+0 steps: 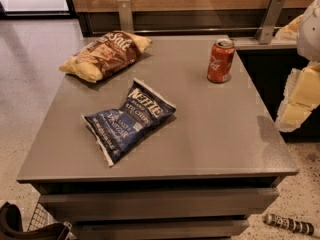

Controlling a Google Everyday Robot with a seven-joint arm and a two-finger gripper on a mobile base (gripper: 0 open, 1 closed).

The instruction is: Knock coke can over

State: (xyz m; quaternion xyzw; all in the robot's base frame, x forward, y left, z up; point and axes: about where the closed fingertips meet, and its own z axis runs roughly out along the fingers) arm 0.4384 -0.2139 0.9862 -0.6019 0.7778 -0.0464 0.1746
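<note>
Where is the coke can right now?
The coke can stands upright near the far right corner of the table, right of the brown chip bag; the gripper hangs beyond the right edge.

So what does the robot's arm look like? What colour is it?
The arm is made of chunky, blocky pieces in creamy yellow-white, with a rounder white part above. The gripper, at the picture's right edge beside the table, is the same pale colour. No cables or markings show.
</note>
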